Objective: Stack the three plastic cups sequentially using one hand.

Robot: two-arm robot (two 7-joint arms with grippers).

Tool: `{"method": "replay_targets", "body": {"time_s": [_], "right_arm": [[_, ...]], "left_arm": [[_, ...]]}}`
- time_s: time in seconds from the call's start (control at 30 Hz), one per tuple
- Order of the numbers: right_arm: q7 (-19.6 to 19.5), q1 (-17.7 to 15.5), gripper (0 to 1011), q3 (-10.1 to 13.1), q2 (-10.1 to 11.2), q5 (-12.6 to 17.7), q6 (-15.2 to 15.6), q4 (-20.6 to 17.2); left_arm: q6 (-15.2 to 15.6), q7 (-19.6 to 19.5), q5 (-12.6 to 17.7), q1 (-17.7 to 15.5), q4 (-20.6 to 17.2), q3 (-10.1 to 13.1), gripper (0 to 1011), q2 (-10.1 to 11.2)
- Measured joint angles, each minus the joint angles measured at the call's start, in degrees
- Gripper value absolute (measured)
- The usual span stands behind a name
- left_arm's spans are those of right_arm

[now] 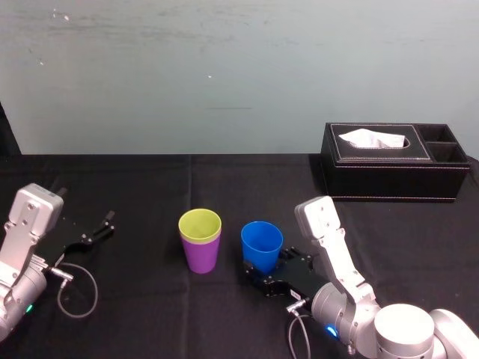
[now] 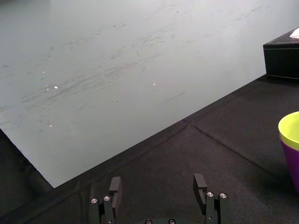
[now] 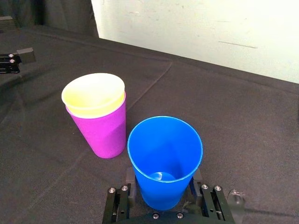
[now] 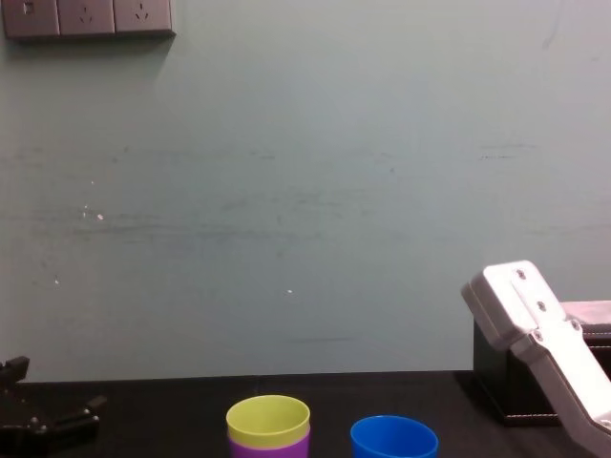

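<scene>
Direction is the crux: the blue cup (image 1: 262, 245), upright and clamped between the fingers of the right tool (image 3: 163, 181), stands just beside the purple cup (image 1: 200, 258). That cup lies toward the desk's (image 1: 135, 187) left edge, with the yellow-green cup (image 1: 200, 223) nested inside. All 3 open upward, so the move looks like a lift, then a shift left. The left tool (image 2: 159, 183), fingers apart, idles near the left edge.

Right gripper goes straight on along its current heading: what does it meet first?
The blue plastic cup, standing right in front of the right gripper. The purple plastic cup holding the yellow-green cup lies beyond, off that line, probably missed; depth unclear. Left gripper idles open on the robot's left.
</scene>
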Motion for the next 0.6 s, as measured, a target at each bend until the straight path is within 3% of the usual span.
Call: {"method": "replay_targets", "body": {"time_s": [0.3,0.6], "right_arm": [[0.15,-0.04,689,-0.10,0.32,-0.14,0.40,-0.77],[1.51,0.73,689,0.23,1.30,-0.41,5.07,-4.28]], "left_arm": [[0.00,0.00,0.00,0.00,0.00,0.00,1000,0.00],[0.00,0.00,0.00,0.00,0.00,0.00,1000,0.00]]}}
